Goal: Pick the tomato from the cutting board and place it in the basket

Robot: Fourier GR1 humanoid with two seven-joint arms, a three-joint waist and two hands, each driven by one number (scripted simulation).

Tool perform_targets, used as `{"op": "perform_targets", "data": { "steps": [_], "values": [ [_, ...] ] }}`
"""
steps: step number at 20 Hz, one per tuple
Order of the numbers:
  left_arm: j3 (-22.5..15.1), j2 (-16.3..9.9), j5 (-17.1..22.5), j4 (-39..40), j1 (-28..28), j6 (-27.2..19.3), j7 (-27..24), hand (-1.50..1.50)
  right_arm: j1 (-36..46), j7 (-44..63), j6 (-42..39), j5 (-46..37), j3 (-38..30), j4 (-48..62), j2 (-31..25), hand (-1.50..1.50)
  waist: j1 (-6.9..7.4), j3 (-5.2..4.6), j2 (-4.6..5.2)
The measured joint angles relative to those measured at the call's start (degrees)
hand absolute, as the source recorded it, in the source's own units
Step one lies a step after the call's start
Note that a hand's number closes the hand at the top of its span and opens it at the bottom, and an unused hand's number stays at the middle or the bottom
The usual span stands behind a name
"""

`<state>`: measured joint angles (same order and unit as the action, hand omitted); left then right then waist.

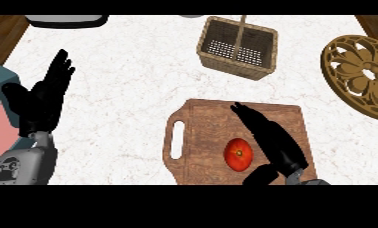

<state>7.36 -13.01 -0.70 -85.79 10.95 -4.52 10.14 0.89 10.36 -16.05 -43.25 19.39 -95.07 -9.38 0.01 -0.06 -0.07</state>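
Note:
A red tomato (238, 154) lies on the wooden cutting board (207, 122) at the lower middle of the counter. My right hand (275, 139) is over the board just right of the tomato, fingers straight and pointing up-left, thumb low beside the tomato, open and not curled round it. The square wicker basket (238, 47) with a handle stands beyond the board, empty inside. My left hand (43, 97) rests open at the left edge, fingers up.
A round carved wooden trivet (354, 72) lies at the right edge. A dark-rimmed grey object (66, 20) sits at the top left. White marble counter (125, 87) lies between the board and the left hand.

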Motion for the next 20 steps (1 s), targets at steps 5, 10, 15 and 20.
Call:
{"op": "perform_targets", "data": {
  "steps": [5,10,15,20],
  "values": [
    [0.5,0.5,-0.1,0.8,-0.7,0.7,-1.6,0.00,1.2,-1.8,0.8,-1.9,-0.3,4.6,1.3,-1.50,-0.03,-0.15,-0.11],
    [0.8,0.3,0.0,-1.1,-0.6,1.0,0.7,0.00,0.2,-4.8,-1.2,-2.9,1.7,5.0,0.1,1.50,-0.07,-0.35,-0.43],
    [0.4,0.9,-0.9,-1.5,-1.0,0.4,0.4,0.00,1.1,-6.0,-1.6,-4.7,2.9,6.0,0.1,1.50,-0.24,-0.62,-0.68],
    [0.0,1.5,-1.1,-2.8,-1.0,0.3,1.3,0.00,1.2,-6.3,-1.3,-5.3,3.2,6.1,1.4,1.50,-0.36,-0.86,-0.89]
  ]
}}
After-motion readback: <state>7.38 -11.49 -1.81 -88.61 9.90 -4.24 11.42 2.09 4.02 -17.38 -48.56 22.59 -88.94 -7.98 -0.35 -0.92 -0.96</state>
